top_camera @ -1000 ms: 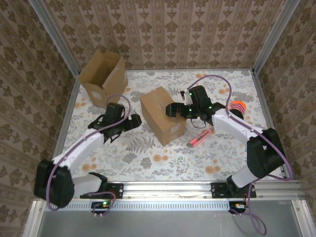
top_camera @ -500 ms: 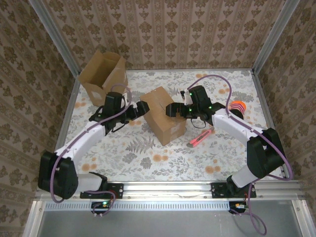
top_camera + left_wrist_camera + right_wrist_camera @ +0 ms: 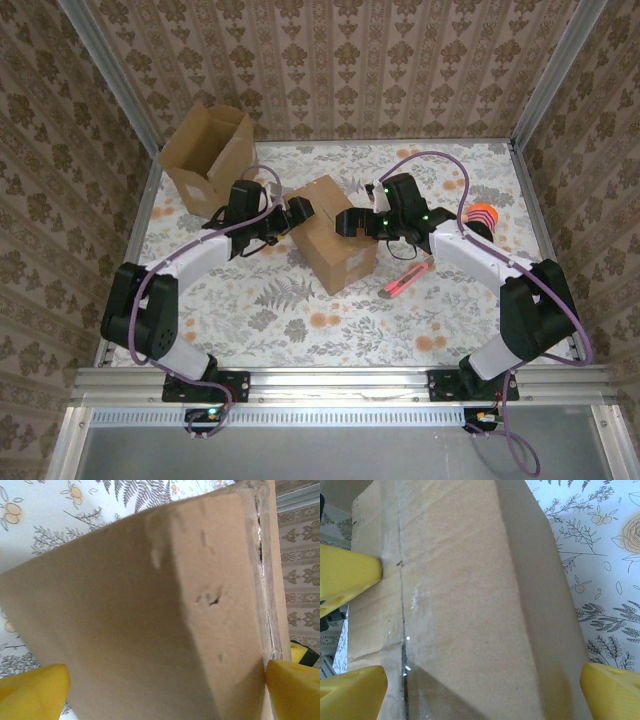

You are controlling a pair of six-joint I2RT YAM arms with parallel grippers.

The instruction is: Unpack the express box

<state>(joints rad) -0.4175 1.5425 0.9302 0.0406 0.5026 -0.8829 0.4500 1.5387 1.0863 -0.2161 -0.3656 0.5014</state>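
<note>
now the left arm has swung up from the near-left part of the table, and the left gripper sits at the upper left corner of the express box, which it was well short of a second ago. the right gripper has not moved and waits at the box's right top edge. both tools stand wide apart, gripping nothing. in the left wrist view the yellow fingers flank a corner of the carton, and in the right wrist view the fingers straddle its top. the box stands in the middle of the table, flaps shut and seam already slit. as i judge it, both arms are now placed to start on the flaps, but unpacking proper has not begun. a pink tool, perhaps a cutter, lies untouched just right of the box.
</note>
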